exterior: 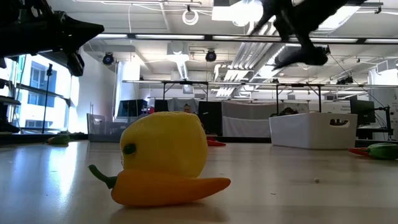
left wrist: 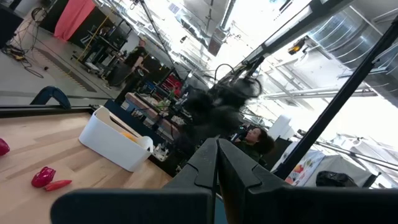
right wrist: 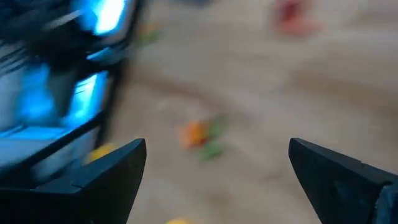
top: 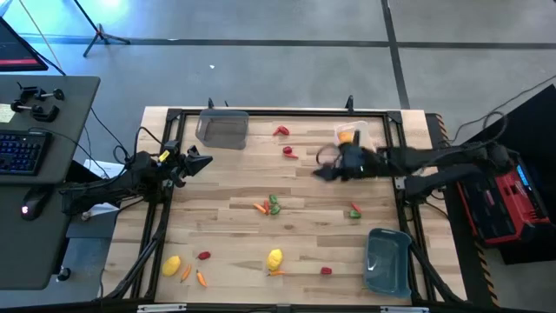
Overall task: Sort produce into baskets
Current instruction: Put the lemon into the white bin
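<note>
— Where is the right pincer?
— Above the desk, just beside the white basket that holds a yellow-orange fruit. Its fingers are spread wide and empty.
— What lies near it?
— A red pepper is close; the carrot and green pepper cluster is farther toward the desk's middle.
— And the left pincer?
— Clenched, empty, near the clear grey basket. The blue-grey basket sits well apart, at the right corner.
</note>
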{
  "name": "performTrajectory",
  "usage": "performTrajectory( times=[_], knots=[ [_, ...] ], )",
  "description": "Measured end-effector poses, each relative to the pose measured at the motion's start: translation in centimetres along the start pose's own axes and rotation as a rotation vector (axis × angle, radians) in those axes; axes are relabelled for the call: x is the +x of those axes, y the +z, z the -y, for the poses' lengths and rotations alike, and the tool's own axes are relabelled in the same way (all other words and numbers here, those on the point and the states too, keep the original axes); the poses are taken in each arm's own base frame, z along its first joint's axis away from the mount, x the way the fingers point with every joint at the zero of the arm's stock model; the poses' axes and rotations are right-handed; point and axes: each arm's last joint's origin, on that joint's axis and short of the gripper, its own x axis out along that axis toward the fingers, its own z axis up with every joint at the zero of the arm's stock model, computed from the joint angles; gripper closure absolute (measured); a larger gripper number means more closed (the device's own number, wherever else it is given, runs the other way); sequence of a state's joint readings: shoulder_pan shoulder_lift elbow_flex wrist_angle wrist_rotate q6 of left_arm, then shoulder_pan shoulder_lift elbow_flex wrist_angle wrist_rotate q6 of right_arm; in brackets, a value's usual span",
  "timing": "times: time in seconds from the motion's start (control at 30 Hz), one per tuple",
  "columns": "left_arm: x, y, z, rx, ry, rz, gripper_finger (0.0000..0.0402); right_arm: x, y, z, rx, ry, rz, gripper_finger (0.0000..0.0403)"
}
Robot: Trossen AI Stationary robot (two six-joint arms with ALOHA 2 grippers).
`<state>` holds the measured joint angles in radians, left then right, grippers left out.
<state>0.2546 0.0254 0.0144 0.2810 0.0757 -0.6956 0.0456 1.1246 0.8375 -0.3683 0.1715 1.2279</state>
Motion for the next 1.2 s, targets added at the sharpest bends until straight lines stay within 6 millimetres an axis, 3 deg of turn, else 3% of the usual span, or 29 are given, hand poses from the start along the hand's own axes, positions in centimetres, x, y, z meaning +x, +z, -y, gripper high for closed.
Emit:
performTrajectory(
  times=[0.1, 0.27, 0.37, 0.67, 0.93, 1.07, 1.2],
  knots=[
    [0.0, 0.0, 0.0, 0.0, 0.0, 0.0, 0.0401, 0.7, -3.5, -1.8, 0.04, 0.1, -0.147, 0.002],
    [0.0, 0.0, 0.0, 0.0, 0.0, 0.001, 0.0401, 2.3, -9.3, -4.7, 0.117, 0.038, -0.354, 0.002],
    [0.0, 0.0, 0.0, 0.0, 0.0, 0.0, 0.0401, 4.0, -11.7, -7.0, 0.156, -0.041, -0.395, 0.002],
    [0.0, 0.0, 0.0, 0.0, 0.0, 0.0, 0.0401, 11.2, -15.7, -11.8, 0.305, -0.392, -0.329, 0.002],
    [0.0, 0.0, 0.0, 0.0, 0.0, 0.0, 0.0401, 17.5, -19.0, -13.1, 0.397, -0.482, -0.375, 0.002],
    [0.0, 0.0, 0.0, 0.0, 0.0, 0.0, 0.0401, 19.3, -20.1, -12.5, 0.411, -0.587, -0.381, 0.002],
    [0.0, 0.0, 0.0, 0.0, 0.0, 0.0, 0.0401, 20.5, -20.5, -12.4, 0.436, -0.585, -0.376, 0.002]
  ],
)
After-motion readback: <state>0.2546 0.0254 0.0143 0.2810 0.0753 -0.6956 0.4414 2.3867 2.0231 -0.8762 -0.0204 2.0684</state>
